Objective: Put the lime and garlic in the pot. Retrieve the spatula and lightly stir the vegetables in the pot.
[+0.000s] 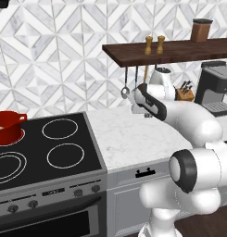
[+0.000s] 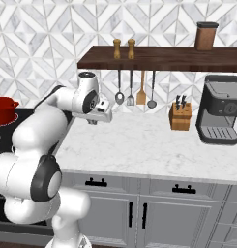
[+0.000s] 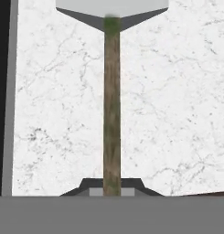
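My gripper [image 3: 112, 186] is shut on the spatula [image 3: 112, 114]. In the hand view its brown wooden handle runs straight up from between the finger tips to a pale grey-white blade at the top edge, over white marble counter [image 3: 177, 91]. From the base cameras the hand [image 1: 141, 102] [image 2: 99, 112] hovers above the counter just right of the stove. The glossy red pot [image 1: 7, 127] [image 2: 3, 110] sits on the stove's back left burner, well left of the hand. Lime and garlic are out of view; the pot's inside is partly visible.
The black stove [image 1: 64, 155] has bare burner rings near the counter; its dark edge [image 3: 2, 91] shows left in the hand view. Metal spoons and utensils [image 2: 134, 94] hang under a wooden shelf [image 2: 158, 58]. A knife block [image 2: 180, 116] and coffee machine [image 2: 221, 116] stand further right.
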